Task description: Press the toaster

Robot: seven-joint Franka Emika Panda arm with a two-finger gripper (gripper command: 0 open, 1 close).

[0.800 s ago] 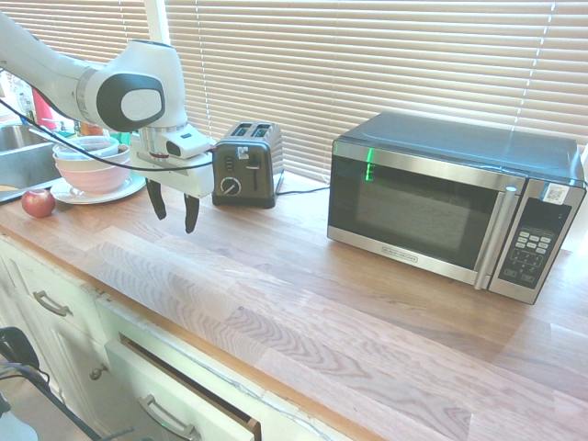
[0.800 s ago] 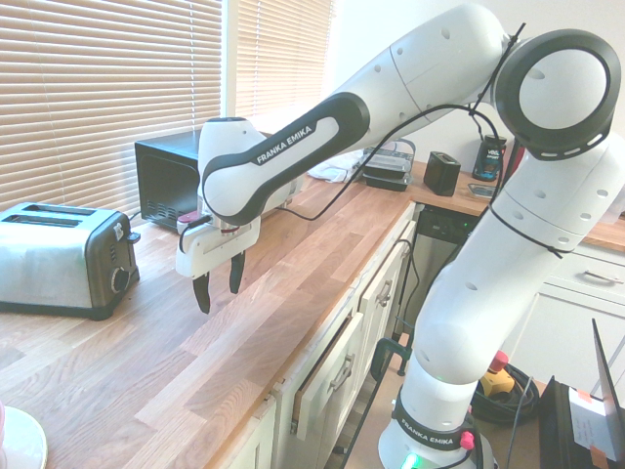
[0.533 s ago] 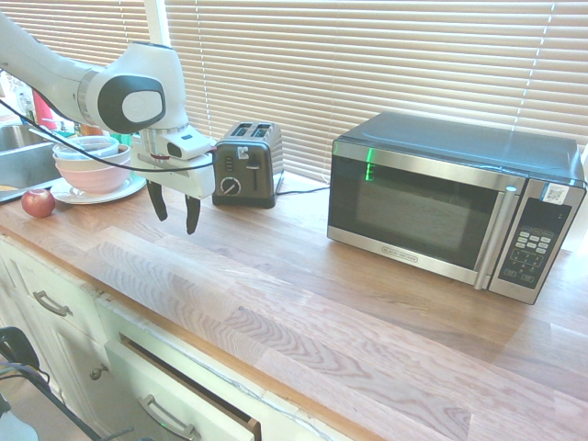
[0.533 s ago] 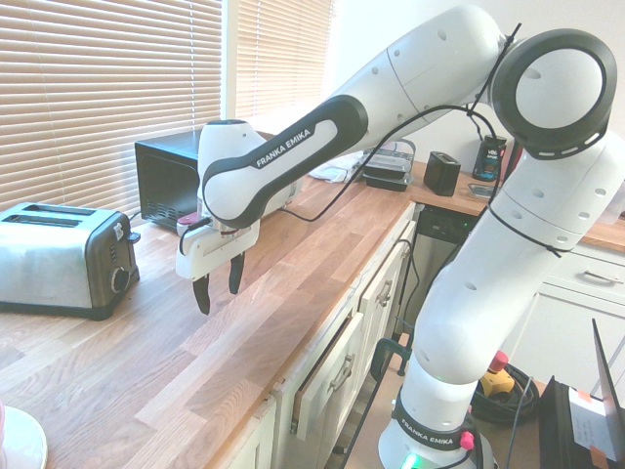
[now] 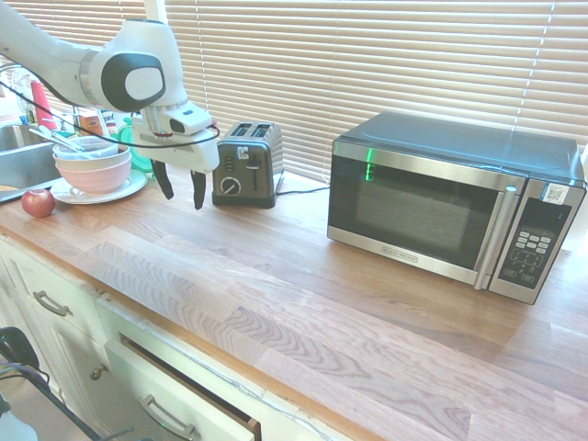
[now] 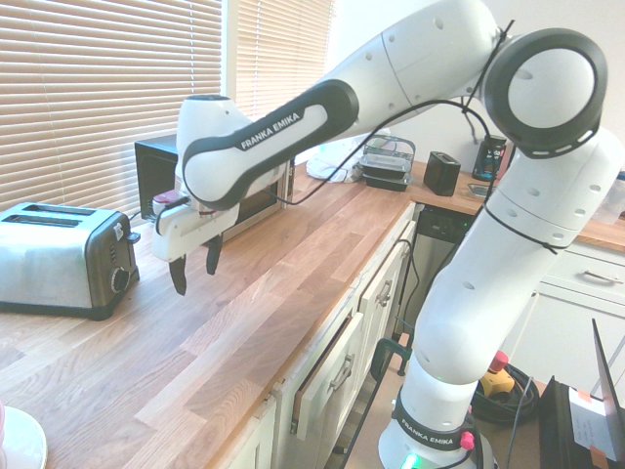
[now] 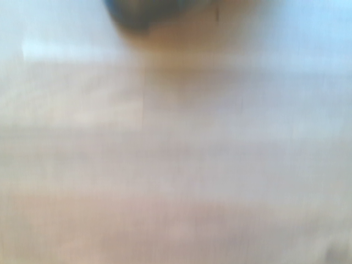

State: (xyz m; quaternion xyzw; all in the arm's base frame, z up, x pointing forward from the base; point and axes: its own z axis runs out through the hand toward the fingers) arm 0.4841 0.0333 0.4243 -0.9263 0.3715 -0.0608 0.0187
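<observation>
Lettering on the white arm (image 6: 293,127) reads "FRANKA EMIKA" in white on its dark band. The wooden counter (image 5: 303,294) carries a black-and-steel microwave (image 5: 455,204) toward its back edge; the print on its front is too small to read. The toaster (image 5: 246,164), boxy, dark-fronted with brushed steel sides, two top slots, a round dial and a lever, stands at the back edge by the blinds. The gripper (image 5: 180,188) hangs above the counter just beside it, fingers apart, holding nothing.

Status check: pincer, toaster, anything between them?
Pincer open, empty, pointing down, beside toaster, not touching. Lever up. Nothing in between.
</observation>
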